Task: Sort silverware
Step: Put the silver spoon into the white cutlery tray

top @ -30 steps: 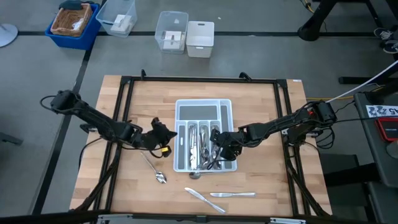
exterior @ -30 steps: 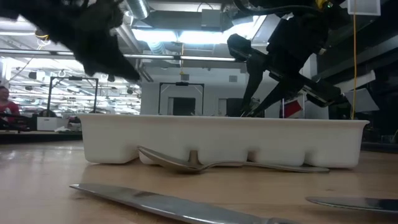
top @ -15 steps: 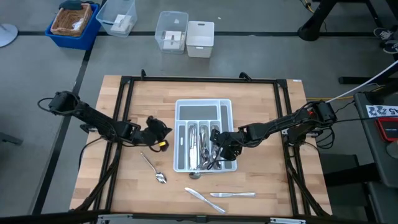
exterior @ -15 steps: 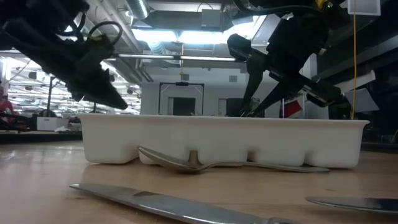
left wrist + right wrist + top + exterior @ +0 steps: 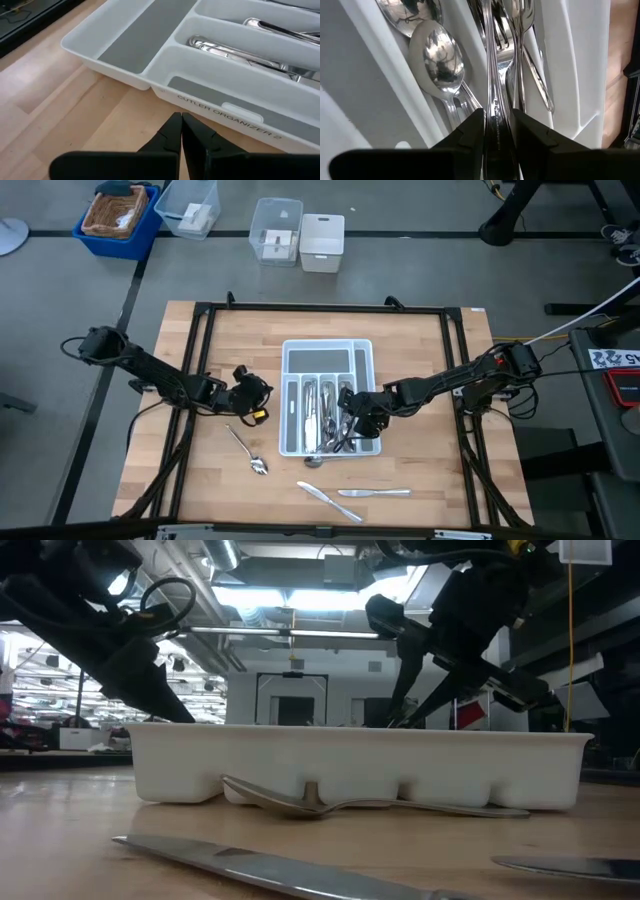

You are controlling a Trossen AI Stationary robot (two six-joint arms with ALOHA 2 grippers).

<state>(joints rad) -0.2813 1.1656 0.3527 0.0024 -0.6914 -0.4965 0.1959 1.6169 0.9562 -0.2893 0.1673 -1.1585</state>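
High view: white tray mid-table holding most silverware, two spoons and two knives loose on the wood; left wrist view: left gripper pressed together beside the tray; right wrist view: right gripper pinching a utensil handle inside it.

One tray, two knives, two loose spoons.
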